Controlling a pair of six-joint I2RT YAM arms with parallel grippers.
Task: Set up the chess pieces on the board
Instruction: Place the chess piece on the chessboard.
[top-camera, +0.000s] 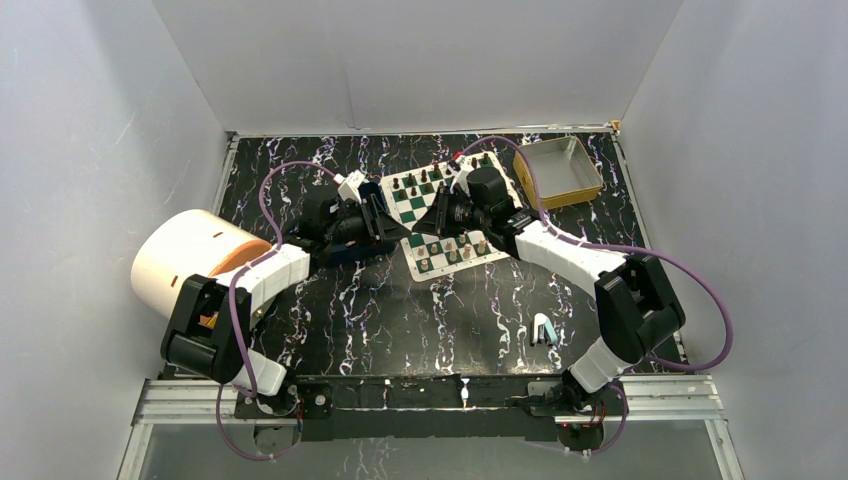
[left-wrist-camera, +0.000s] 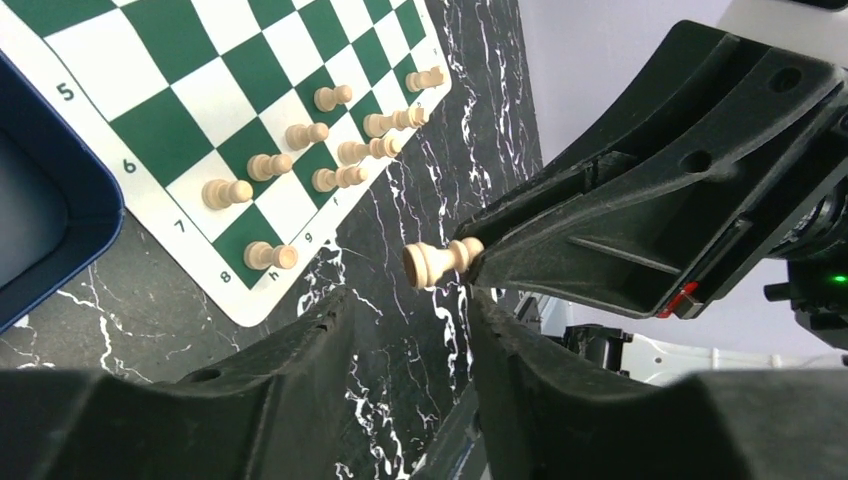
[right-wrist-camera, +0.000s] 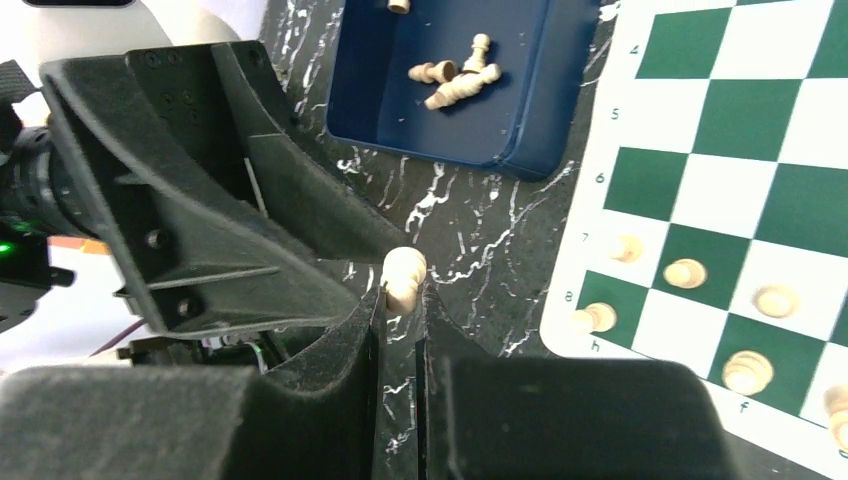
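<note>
Fingers first: the right fingers are clamped shut on one cream pawn, pinching its narrow end. The left fingers stand partly apart just beside it, gripping nothing and not touching it as far as I can see.

Now the headcount, big to small:

- One black marbled tabletop.
- One fat white roll at its left edge.
- One green-and-white board toward the back middle.
- One yellow-rimmed tin near the board's far right corner.
- One blue tray on the board's left side. It has a little heap of cream figures in it, four or five. They overlap, so I can't pin the number down.
- Nine cream chess pieces standing on the board by my count, four in row 7 and five in row 8.
- Dark pieces lining the far rows, too tiny to count.

The held pawn sits over bare tabletop between the tray and the board's h8 corner.
</note>
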